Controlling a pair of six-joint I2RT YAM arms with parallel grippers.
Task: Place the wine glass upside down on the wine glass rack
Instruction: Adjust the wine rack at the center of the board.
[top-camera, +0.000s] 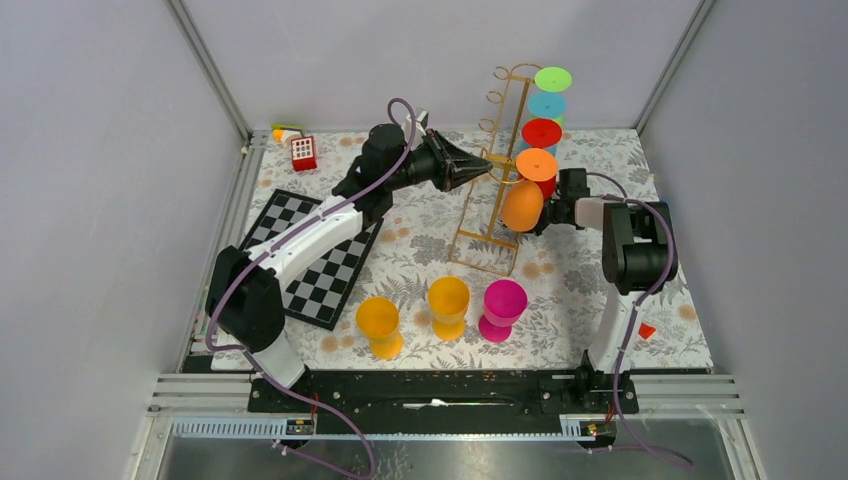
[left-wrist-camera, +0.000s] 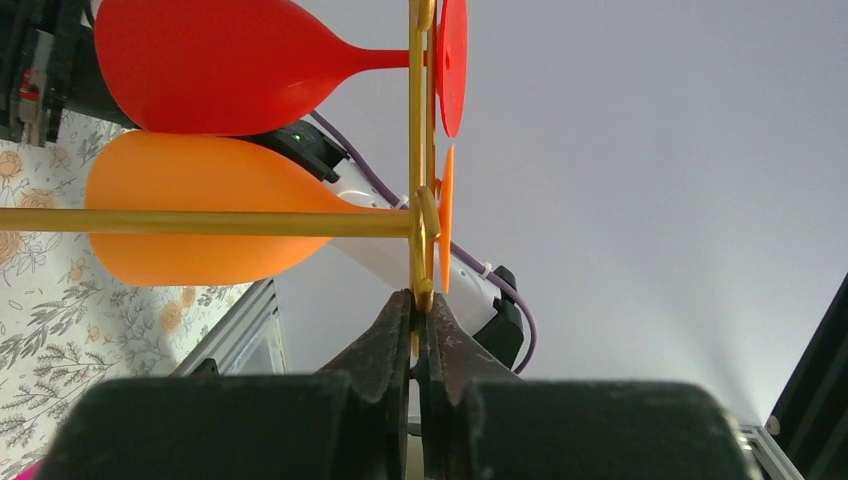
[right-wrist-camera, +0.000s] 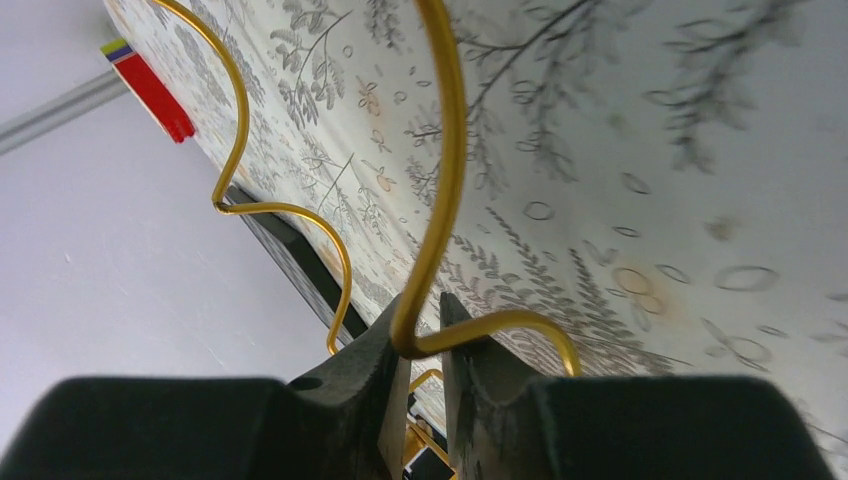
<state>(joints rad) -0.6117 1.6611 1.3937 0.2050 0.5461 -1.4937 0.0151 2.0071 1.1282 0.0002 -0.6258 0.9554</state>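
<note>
Orange wine glass hangs upside down, stem in the wine glass rack at the counter's back. Left fingers clamp a rack wire; right fingers, slightly apart, straddle another, grip unclear. Hanging looks done: next, withdraw without snagging wire.

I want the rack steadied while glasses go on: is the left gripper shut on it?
Shut. The left wrist view shows the left gripper pinching the rack wire, with no gap showing.

Robot lab cell, grey walls, aluminium frame
</note>
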